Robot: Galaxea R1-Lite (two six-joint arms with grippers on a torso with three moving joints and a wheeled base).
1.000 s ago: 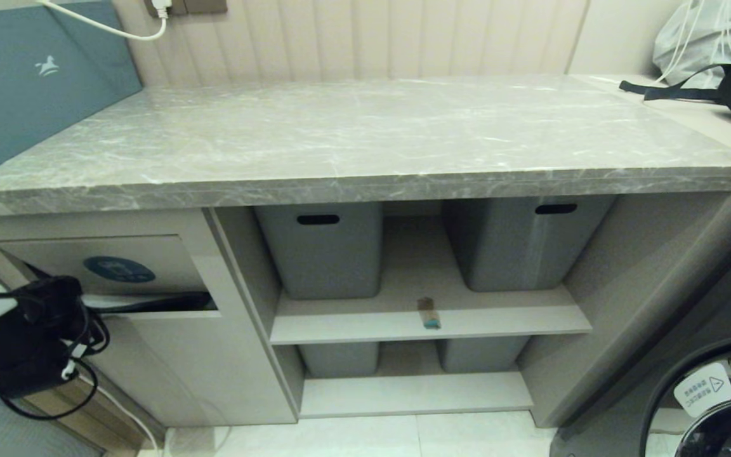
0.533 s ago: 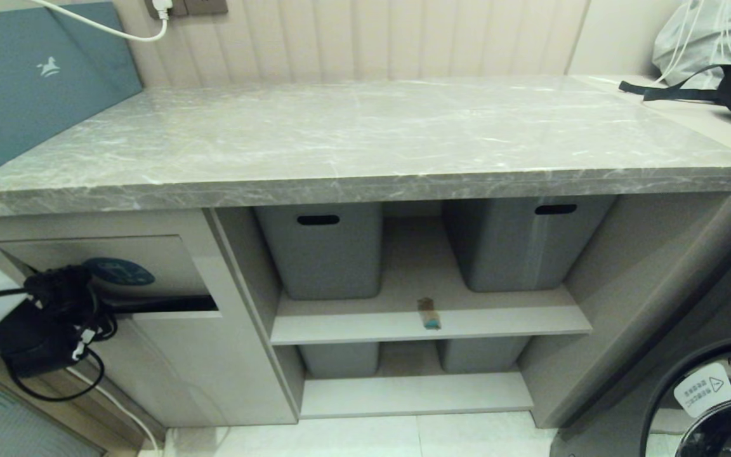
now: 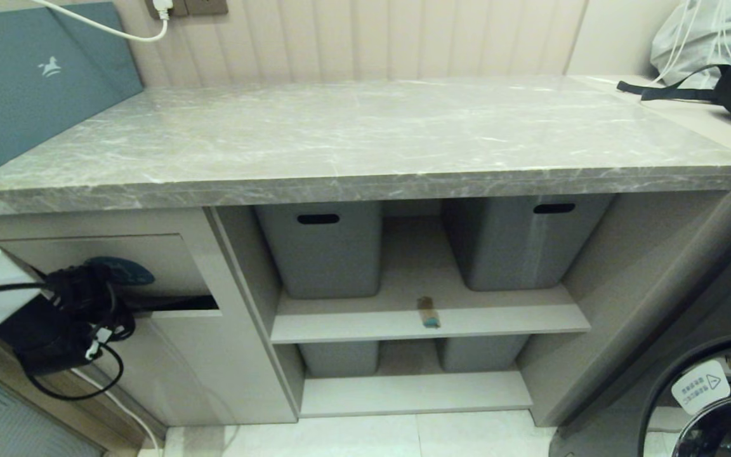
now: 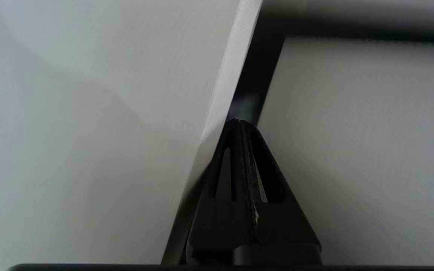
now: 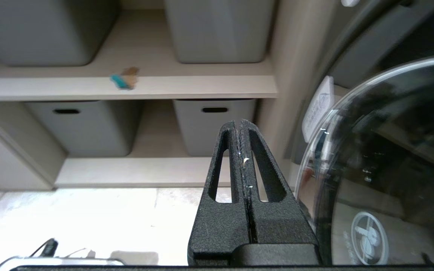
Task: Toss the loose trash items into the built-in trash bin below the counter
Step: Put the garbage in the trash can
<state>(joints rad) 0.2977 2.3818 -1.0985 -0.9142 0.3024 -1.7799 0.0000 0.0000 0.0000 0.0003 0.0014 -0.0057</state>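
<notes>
**Flap pushed in, one scrap still on the shelf**

The left gripper (image 3: 96,289) is at the trash bin (image 3: 169,355), low on the left under the counter (image 3: 353,146). Its fingers are clenched together with nothing between them, and in the left wrist view their tips (image 4: 239,126) sit right at the lower edge of the swing flap (image 3: 86,254), at the dark gap it leaves. In the head view the flap is tilted inward, a black slot shows beneath it, and the gripper partly covers the blue sticker (image 3: 127,271).

The grey slipper cannot be seen in any view. It may already be inside the bin, but the pictures do not show that.

The small brown strip with the teal end (image 3: 429,313) lies on the middle shelf (image 3: 353,327), near its front edge, between the two upper grey tubs (image 3: 324,254) and well to the right of the bin. It is untouched, so at least this item is left to pick up and drop through the flap.

The right gripper (image 5: 242,126) hangs parked on the right beside the washing machine door (image 5: 382,169), fingers pressed shut and empty.

My reading: the task is partway done at best, with the strip as the clear remaining job.
</notes>
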